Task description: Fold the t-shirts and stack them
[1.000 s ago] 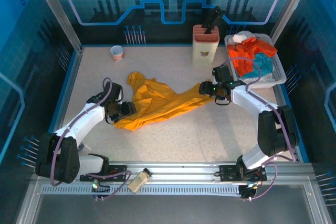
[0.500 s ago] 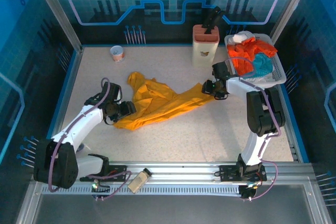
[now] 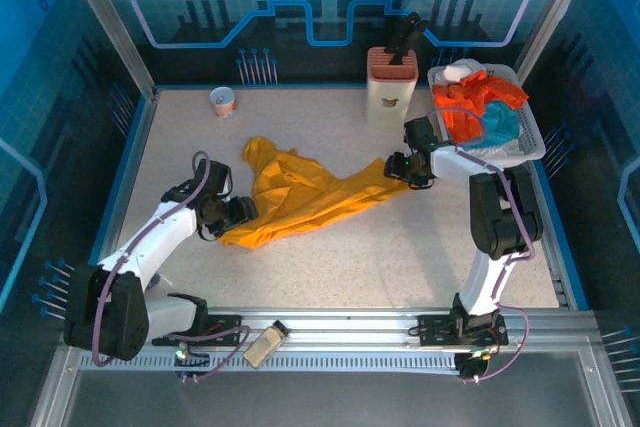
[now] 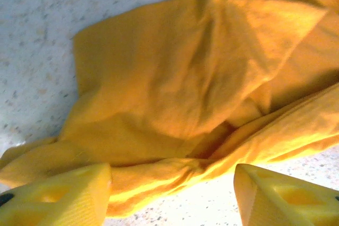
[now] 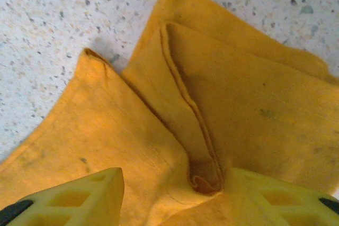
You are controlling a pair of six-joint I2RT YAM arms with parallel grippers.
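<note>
A small orange mark on the front of the cream holder [image 3: 390,87] at top centre is too small to read, as is the pattern on the little cup [image 3: 222,100] at upper left. Dark handles [image 3: 405,32] stick up out of the holder. The white basket [image 3: 534,119] at upper right holds an orange-red t-shirt [image 3: 468,107] piled over a teal t-shirt [image 3: 503,127], with a bit of white cloth [image 3: 462,70] at its far end. The golden-yellow t-shirt [image 3: 300,192] lies crumpled across the middle of the speckled table [image 3: 350,257]. The left gripper [image 3: 243,212] sits at its lower left end, with its fingers [image 4: 63,194] spread wide and a rumpled edge of cloth [image 4: 175,78] lying between them. The right gripper [image 3: 397,169] sits at the shirt's right tip. Its fingers [image 5: 79,199] are also apart, and a raised fold of the fabric [image 5: 238,104] runs down between them and ends against the right finger. A tan bottle [image 3: 265,344] lies on the rail at the bottom.
</note>
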